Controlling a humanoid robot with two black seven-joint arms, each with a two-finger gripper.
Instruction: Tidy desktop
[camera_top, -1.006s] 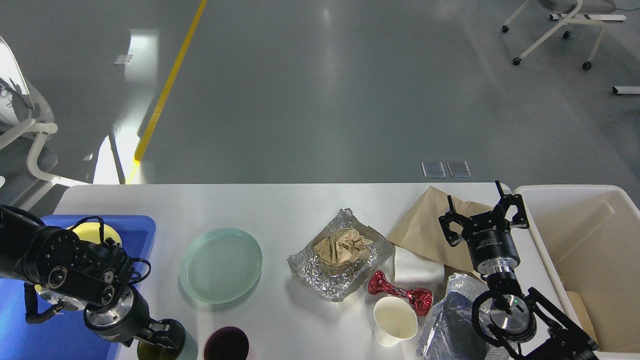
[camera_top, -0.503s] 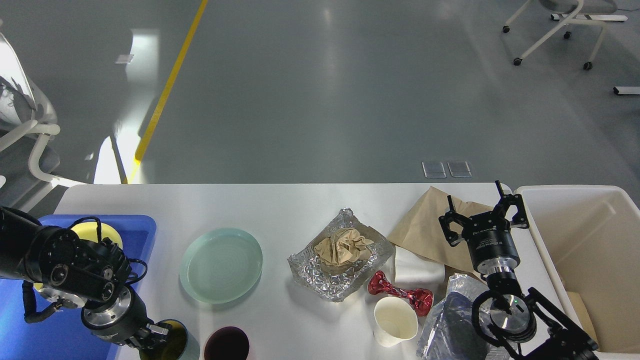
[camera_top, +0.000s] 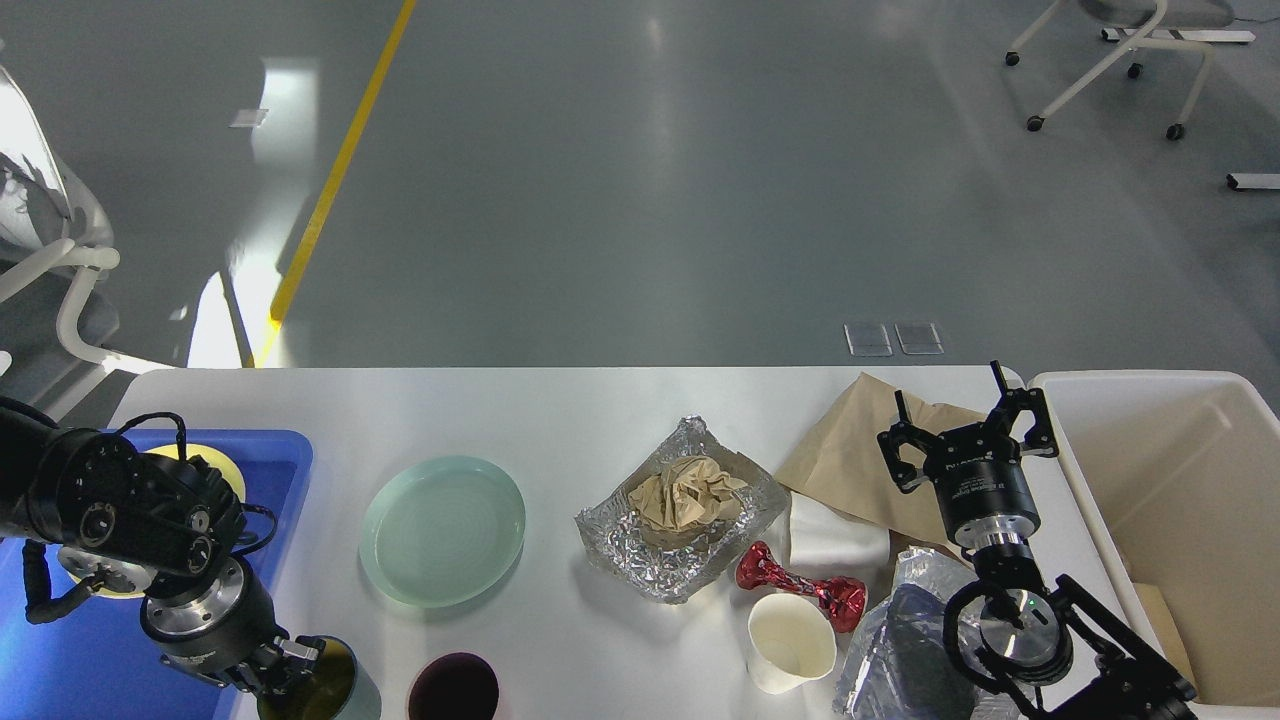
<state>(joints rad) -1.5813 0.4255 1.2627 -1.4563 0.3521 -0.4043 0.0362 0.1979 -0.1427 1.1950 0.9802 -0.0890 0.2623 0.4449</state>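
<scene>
The desktop (camera_top: 560, 410) is a white-grey tabletop strewn with litter and dishes. At its front left edge my left gripper (camera_top: 296, 668) points down, shut on the rim of a blue-grey cup with a dark olive inside (camera_top: 325, 692). At the right my right gripper (camera_top: 962, 415) stands open and empty above a flat brown paper bag (camera_top: 850, 450). A foil tray (camera_top: 640, 555) holding crumpled brown paper (camera_top: 685, 495) sits mid-table. A red foil wrapper (camera_top: 800, 585), a white paper cup (camera_top: 790, 645), a white napkin (camera_top: 835, 540) and a crinkled silver bag (camera_top: 895, 650) lie near it.
A blue tray (camera_top: 60, 670) at the far left holds a yellow bowl (camera_top: 200, 462), partly behind my left arm. A pale green plate (camera_top: 442, 530) and a dark red cup (camera_top: 453, 690) sit left of centre. A cream bin (camera_top: 1180, 480) stands beside the table's right edge.
My left arm has shifted left and slightly up, and the blue-grey cup has moved with the gripper. The right arm has not moved.
</scene>
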